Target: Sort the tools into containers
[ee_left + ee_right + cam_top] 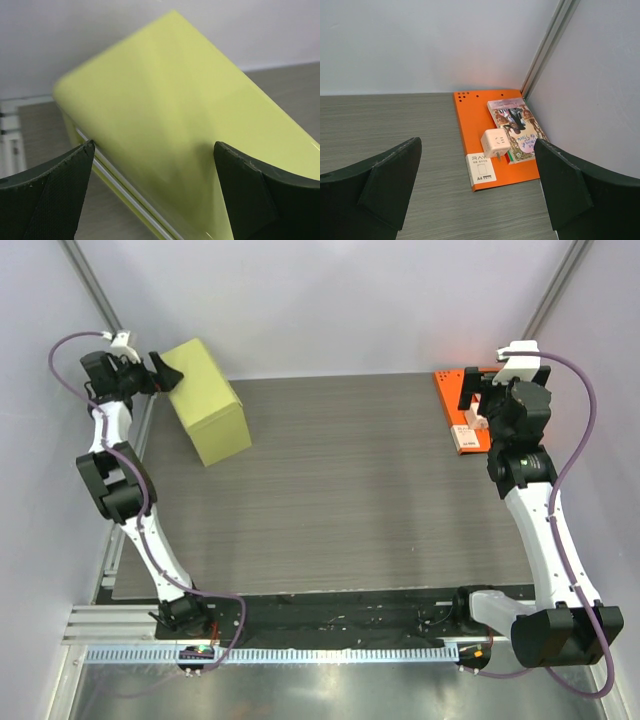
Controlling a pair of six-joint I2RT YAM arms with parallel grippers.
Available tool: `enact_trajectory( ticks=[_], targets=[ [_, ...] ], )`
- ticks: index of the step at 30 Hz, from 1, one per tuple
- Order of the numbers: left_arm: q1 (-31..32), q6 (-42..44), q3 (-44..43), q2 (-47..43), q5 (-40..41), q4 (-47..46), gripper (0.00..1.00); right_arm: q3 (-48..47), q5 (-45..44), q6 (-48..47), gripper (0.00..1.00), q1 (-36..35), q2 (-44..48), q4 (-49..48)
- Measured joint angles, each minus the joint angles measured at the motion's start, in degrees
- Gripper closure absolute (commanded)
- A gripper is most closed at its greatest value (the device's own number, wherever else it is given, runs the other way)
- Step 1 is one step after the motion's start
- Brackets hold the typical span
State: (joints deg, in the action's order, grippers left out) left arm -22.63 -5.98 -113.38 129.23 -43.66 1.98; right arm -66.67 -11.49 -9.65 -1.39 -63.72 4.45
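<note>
At the upper left of the top view, the left gripper (163, 371) sits right against the far corner of the yellow box (210, 405), and that is where I'd worry. A nudge from there could shove the box across the table (350, 490) or tip it, since the fingers seem to flank only a corner, not the whole body. That gripper is spread wide, with the box face filling the gap between its fingers. I cannot tell whether either finger touches the box, and it has no hold on it. At the upper right, the right gripper (476, 144) hangs fully spread and empty, aimed at the orange folder (472, 120) in the corner. The folder carries a white cube (495, 143) with a booklet (517, 127) close beside it. Closing there could catch the booklet too, skid the cube on the folder, or knock the wall.
</note>
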Motion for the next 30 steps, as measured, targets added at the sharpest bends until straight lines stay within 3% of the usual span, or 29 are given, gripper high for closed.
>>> enact_trajectory(
  ticks=[9,20,30],
  targets=[
    [2.4,0.5,10.7,-6.8,-10.9,3.0,0.00,0.0,0.5,0.6,0.00,0.0,0.7,0.0],
    [2.4,2.8,18.4,-12.4,-14.0,5.2,0.00,0.0,0.9,0.8,0.00,0.0,1.6,0.1],
    [3.9,18.8,28.6,-21.4,-14.3,20.8,0.00,-0.2,1.4,0.9,0.00,0.0,1.7,0.5]
  ],
)
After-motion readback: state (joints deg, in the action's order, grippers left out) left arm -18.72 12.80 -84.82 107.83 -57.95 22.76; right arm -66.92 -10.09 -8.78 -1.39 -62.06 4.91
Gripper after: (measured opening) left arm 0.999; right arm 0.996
